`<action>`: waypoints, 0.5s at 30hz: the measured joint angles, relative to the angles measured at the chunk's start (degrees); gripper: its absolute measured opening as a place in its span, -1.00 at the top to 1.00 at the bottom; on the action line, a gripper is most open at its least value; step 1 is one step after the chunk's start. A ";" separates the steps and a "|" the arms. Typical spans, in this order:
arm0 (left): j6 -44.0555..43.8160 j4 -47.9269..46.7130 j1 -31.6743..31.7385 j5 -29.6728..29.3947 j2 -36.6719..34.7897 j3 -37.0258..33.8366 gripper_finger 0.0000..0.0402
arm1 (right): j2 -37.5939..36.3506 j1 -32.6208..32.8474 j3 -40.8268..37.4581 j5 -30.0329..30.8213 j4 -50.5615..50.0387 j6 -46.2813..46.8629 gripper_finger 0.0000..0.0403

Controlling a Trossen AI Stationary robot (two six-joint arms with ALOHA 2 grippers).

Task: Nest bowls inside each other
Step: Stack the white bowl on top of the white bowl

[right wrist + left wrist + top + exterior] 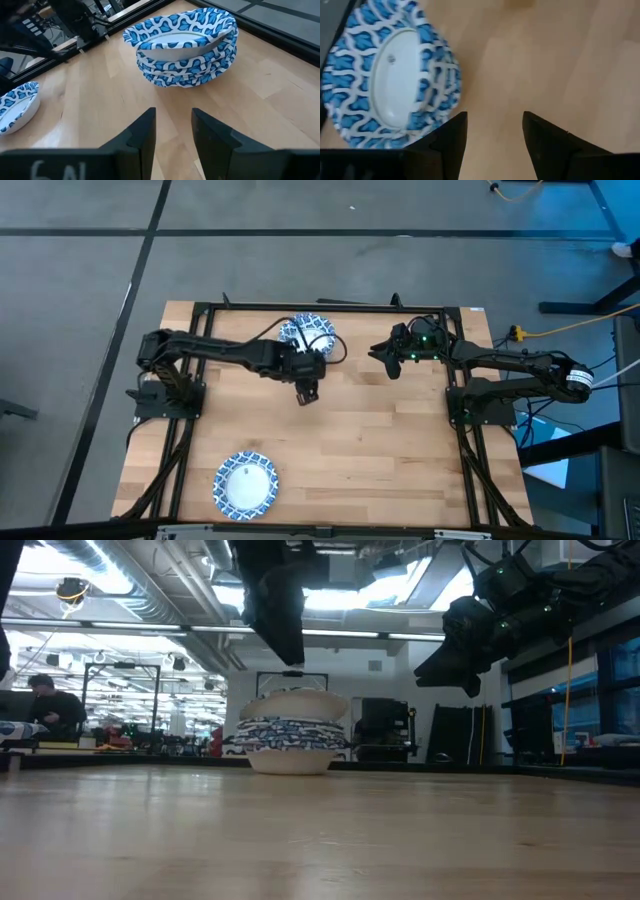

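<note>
**One bowl left to fetch, stack waiting at twelve o'clock**

My left gripper (307, 395) hangs just beside the stack of bowls (307, 333), on its six o'clock side, jaws parted with nothing between them and bare tabletop (380, 440) under them. I judge a bowl has just been dropped onto the stack, so this is the gap between placing and fetching. A single bowl (245, 483) sits well apart, near the seven o'clock edge of the tabletop. Next I need to swing that arm down to it, take its rim, and carry it back over the stack.

My right gripper (392, 367) waits at about one o'clock, near the stack, jaws narrow and holding nothing.

The top bowl sits tilted in the right wrist view, so it may not be fully seated. I cannot count the nested bowls: my left arm covers part of the stack from above, and the patterns merge in the low view
</note>
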 joint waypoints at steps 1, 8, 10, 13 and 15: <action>-0.24 0.73 -0.68 0.65 -0.23 -0.06 0.08 | 0.00 0.00 0.00 0.00 -0.02 -0.08 0.38; -4.27 8.85 -5.70 4.68 -0.39 0.08 0.08 | 0.00 0.02 0.00 0.00 0.07 -1.58 0.38; -3.19 4.40 -6.86 6.22 -0.43 0.06 0.08 | 0.00 0.01 0.00 0.00 0.07 -1.49 0.38; -1.35 -4.76 -9.02 12.03 -1.00 0.00 0.10 | 0.00 0.00 0.00 0.00 0.07 -1.49 0.38; 0.29 -10.77 -10.91 16.28 -0.96 0.00 0.10 | 0.00 0.01 0.00 0.00 0.10 -1.47 0.38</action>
